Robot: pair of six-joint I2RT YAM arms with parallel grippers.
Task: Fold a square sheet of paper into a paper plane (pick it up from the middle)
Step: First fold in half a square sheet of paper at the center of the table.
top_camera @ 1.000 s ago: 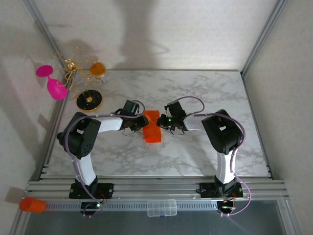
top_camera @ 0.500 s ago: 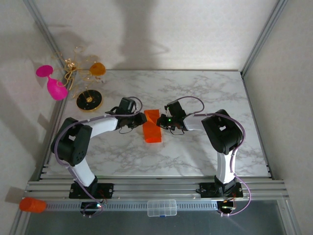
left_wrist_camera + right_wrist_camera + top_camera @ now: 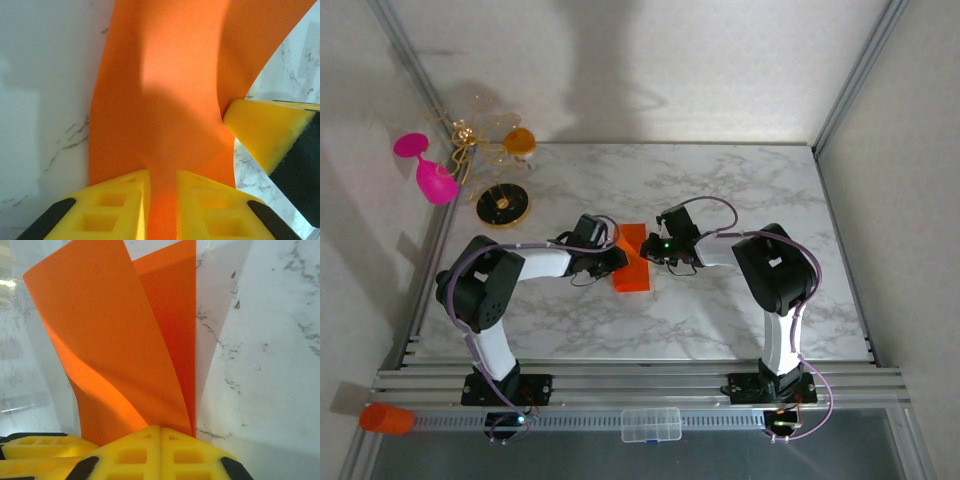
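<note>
Centre of top view: creased square sheet of paper (image 3: 632,272) is pinched by fully closed right gripper (image 3: 160,430). Left gripper (image 3: 162,174) is held narrowly parted over it.

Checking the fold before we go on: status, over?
Right fingers shut on the thin bright orange paper sheet, folded over and curling. Left fingers slightly ajar over the sheet. Nothing blocking.
</note>
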